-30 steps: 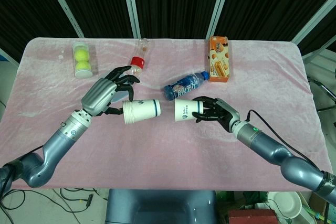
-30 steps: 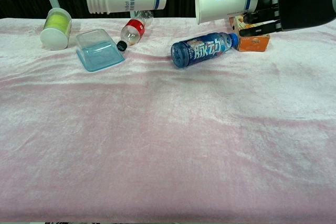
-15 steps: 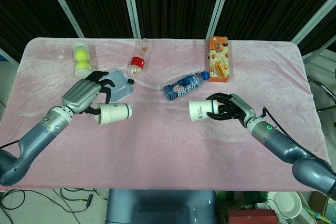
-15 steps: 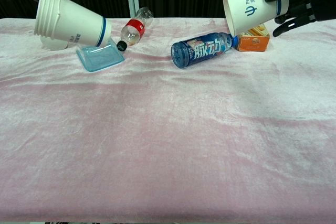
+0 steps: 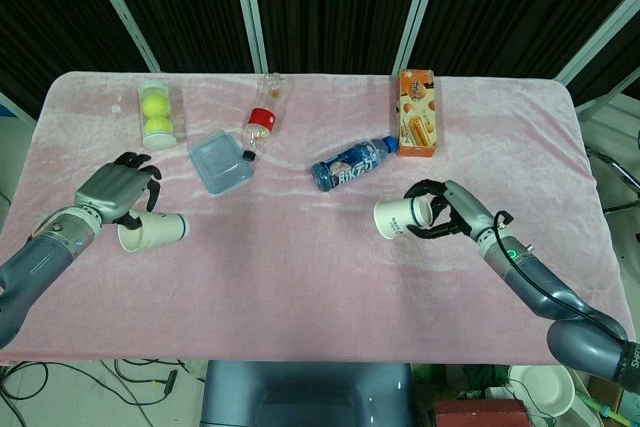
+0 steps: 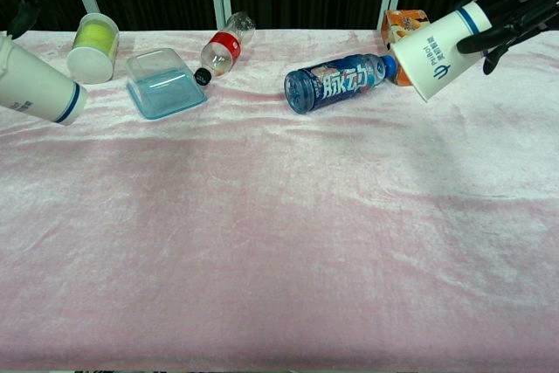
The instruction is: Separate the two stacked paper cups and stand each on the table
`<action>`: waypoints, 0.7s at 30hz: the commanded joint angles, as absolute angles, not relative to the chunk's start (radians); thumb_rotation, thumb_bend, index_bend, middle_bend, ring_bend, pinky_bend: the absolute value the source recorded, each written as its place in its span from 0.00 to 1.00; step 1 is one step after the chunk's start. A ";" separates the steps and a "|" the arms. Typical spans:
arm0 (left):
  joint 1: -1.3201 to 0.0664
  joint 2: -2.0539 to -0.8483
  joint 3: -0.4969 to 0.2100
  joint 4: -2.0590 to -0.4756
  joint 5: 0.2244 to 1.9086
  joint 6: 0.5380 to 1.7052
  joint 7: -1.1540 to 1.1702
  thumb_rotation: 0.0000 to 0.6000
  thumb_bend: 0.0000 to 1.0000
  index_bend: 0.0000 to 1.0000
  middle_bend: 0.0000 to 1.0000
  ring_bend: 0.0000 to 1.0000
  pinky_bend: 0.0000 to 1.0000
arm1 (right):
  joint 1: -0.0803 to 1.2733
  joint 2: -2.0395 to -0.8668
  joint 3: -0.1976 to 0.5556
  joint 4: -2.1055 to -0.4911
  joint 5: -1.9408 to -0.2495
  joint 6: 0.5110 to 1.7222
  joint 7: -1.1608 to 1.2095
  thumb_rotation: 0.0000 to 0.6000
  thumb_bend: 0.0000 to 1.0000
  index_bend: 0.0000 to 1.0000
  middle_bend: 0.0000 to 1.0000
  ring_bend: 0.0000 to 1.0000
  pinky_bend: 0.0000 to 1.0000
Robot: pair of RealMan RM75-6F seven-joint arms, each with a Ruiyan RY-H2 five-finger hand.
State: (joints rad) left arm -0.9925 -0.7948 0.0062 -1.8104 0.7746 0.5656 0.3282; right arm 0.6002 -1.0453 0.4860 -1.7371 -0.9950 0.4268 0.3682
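A: Start at the fingers. What does each one have?

B: The right hand (image 5: 447,209) has its dark fingers (image 6: 511,8) curled round the base end of a white paper cup with a blue band and logo (image 5: 403,217). The cup is tilted, mouth toward the left and downward, off the pink velvety tablecloth (image 6: 279,242), near the right side. The left hand (image 5: 118,191) holds the open end of the other white paper cup with a blue band (image 5: 152,231) at the far left; it lies close to sideways. I cannot tell whether its wall touches the cloth.

A: So the stack is apart?

B: Yes, well apart. I judge the step in hand is the standing up, not yet done for either.

A: And next?

B: Each wrist likely needs to roll its cup until the left one's base and the right one's mouth face down, lower it flat, then spread the fingers. The blue plastic drink bottle (image 5: 352,163) lies just beyond the right cup, so setting down nearer the front looks safer.
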 commanded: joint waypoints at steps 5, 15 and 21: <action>-1.096 -0.842 0.166 -1.768 0.546 0.529 0.468 1.00 0.67 0.61 0.19 0.00 0.00 | 0.641 -1.142 0.289 -1.736 -1.095 0.752 -0.125 1.00 0.36 0.67 0.46 0.60 0.46; -1.221 -0.906 0.280 -1.731 0.319 0.549 0.519 1.00 0.67 0.60 0.19 0.00 0.00 | 0.643 -1.241 0.205 -1.713 -1.116 0.927 -0.339 1.00 0.36 0.67 0.45 0.59 0.46; -1.229 -0.937 0.285 -1.681 0.303 0.510 0.477 1.00 0.67 0.60 0.19 0.00 0.00 | 0.661 -1.226 0.191 -1.729 -1.078 0.893 -0.342 1.00 0.35 0.67 0.45 0.59 0.46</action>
